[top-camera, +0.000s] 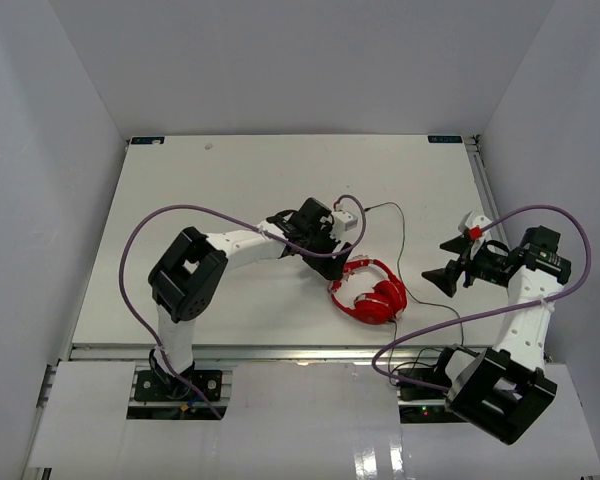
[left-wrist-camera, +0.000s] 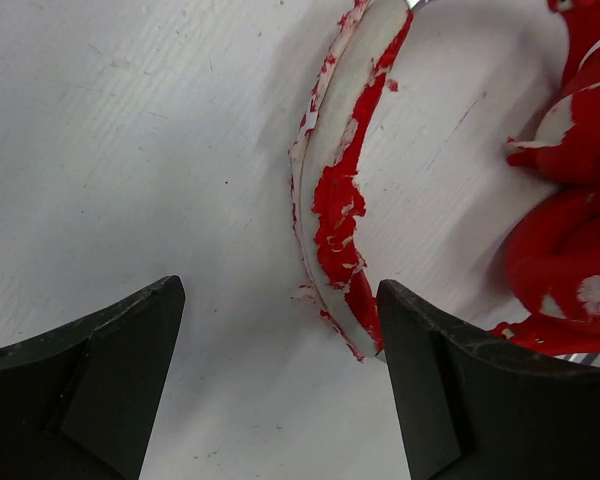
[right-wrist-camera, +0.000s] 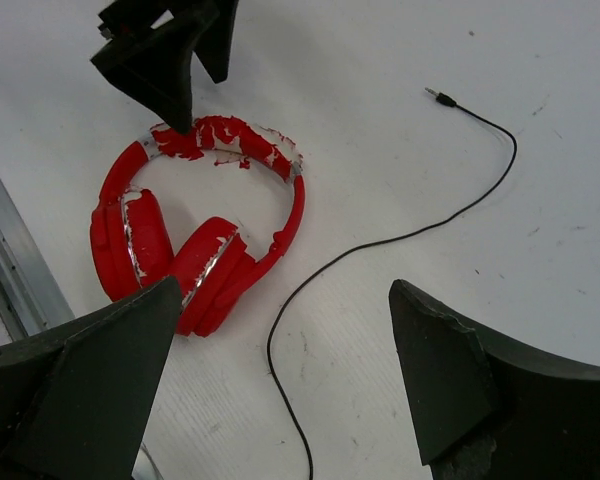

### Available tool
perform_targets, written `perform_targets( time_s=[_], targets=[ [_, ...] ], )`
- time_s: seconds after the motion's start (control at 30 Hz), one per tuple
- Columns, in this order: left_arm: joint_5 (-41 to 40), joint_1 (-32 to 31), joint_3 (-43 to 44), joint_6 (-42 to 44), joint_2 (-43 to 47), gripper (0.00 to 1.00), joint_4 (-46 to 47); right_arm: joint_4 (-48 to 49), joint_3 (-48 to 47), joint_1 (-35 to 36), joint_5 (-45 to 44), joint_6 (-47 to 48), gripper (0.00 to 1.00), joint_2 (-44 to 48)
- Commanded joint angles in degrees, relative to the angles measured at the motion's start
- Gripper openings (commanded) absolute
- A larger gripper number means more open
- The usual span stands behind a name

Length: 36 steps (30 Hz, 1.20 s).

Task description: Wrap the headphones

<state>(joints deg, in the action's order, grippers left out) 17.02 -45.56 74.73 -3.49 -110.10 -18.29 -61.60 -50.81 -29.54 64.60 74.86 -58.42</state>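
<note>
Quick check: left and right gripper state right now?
Left gripper: open, holding nothing, low over the headphones headband.
Right gripper: open, empty, off to the side of the headphones.

A white table [top-camera: 230,180] with a metal rail [top-camera: 280,351] along its near edge, white walls [top-camera: 40,150] around.

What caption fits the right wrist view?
Right jaws open above red over-ear headphones, black cable lying unwound on the table, left jaws at the headband.
</note>
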Motion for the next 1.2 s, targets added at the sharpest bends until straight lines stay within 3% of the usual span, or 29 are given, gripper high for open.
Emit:
perform_targets(
  time_s=[0.0, 0.23, 0.37, 0.47, 0.53, 0.57, 0.7, 0.83, 0.9, 1.03, 1.07, 1.13, 1.17],
  targets=[
    [2.48, -0.32, 4.55, 7.28, -1.97, 0.88, -4.82, -8.54, -0.08, 0.01, 5.19, 12.95, 0.91, -1.79],
    [-1.42, -3.79, 11.79, 11.44, -9.45, 0.87, -7.66, -9.31, 1.00, 0.01, 6.81, 14.35, 0.91, -5.75],
    [-8.35, -4.82, 17.29, 11.85, -14.94, 0.82, -9.78, -12.29, 0.27, 0.01, 7.82, 16.71, 0.91, -8.33],
    [-10.44, -5.02, 19.87, 11.08, -16.99, 0.69, -10.69, -12.82, 0.36, 0.01, 7.50, 17.79, 0.91, -8.93],
    [-11.32, -5.16, 20.20, 10.56, -17.60, 0.55, -10.61, -12.75, 0.33, 0.01, 6.73, 17.85, 0.91, -8.98],
    [-11.57, -5.28, 19.56, 10.09, -17.66, 0.40, -10.49, -12.75, 0.10, 0.01, 6.31, 17.80, 0.92, -8.86],
    [-11.84, -5.85, 15.79, 7.82, -15.88, 0.05, -9.78, -12.32, -0.69, 0.01, 5.33, 16.91, 0.92, -8.07],
    [-13.69, -3.73, 9.04, 2.47, -9.31, 0.00, -7.41, -11.03, -1.30, 0.35, 3.65, 16.11, 0.93, -6.91],
    [-11.11, 1.47, 7.34, -0.73, -5.04, 0.00, -7.04, -8.12, -1.40, 1.18, 2.02, 14.17, 0.94, -5.65],
    [-3.31, 13.11, 6.26, -10.83, 6.68, 0.00, -7.00, 14.88, 0.88, 9.59, -8.96, -8.83, 0.94, 1.26],
    [-1.88, 15.10, 6.46, -13.79, 9.89, 0.00, -6.96, 21.97, 2.75, 12.40, -15.02, -21.14, 0.92, 3.85],
    [2.79, 20.71, 7.26, -18.34, 13.47, 0.00, -7.45, 41.01, 5.08, 20.85, -27.90, -36.50, 0.90, 6.63],
    [4.80, 22.91, 7.27, -18.39, 14.54, 0.00, -7.37, 42.83, 5.10, 20.92, -28.63, -36.63, 0.90, 6.56]
  ],
)
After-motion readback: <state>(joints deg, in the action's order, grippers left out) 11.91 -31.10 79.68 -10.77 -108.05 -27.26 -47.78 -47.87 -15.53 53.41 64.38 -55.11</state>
